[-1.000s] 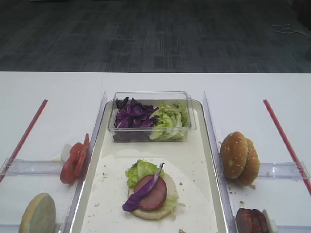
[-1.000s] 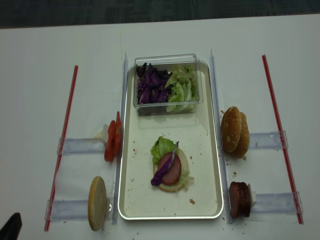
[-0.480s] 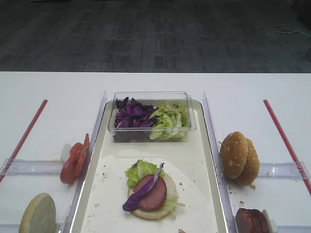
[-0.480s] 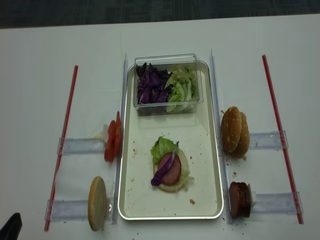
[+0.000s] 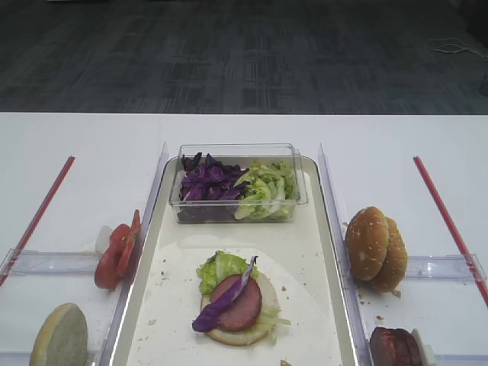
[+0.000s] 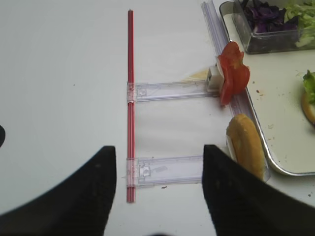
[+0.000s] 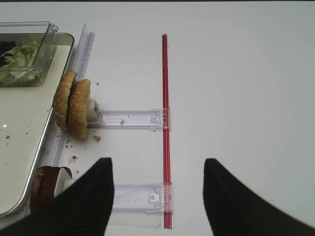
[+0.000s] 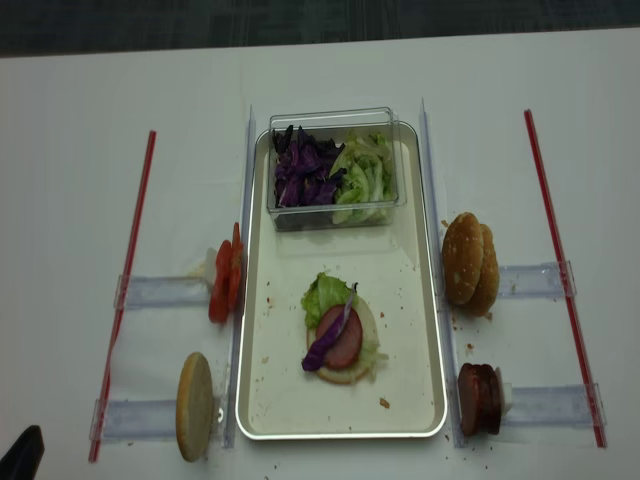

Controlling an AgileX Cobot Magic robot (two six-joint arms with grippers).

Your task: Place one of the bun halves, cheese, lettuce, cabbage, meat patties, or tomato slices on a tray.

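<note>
On the long cream metal-rimmed tray (image 8: 262,400), one stack is seen: pale bun base, lettuce, one reddish-brown meat patty (image 8: 345,340), one purple cabbage strip (image 8: 326,345). One lone bun half (image 8: 194,405) and red tomato slices (image 8: 225,280) stand left, two sesame bun halves (image 8: 470,263) right. Both grippers' jaws are partly open, empty.
</note>
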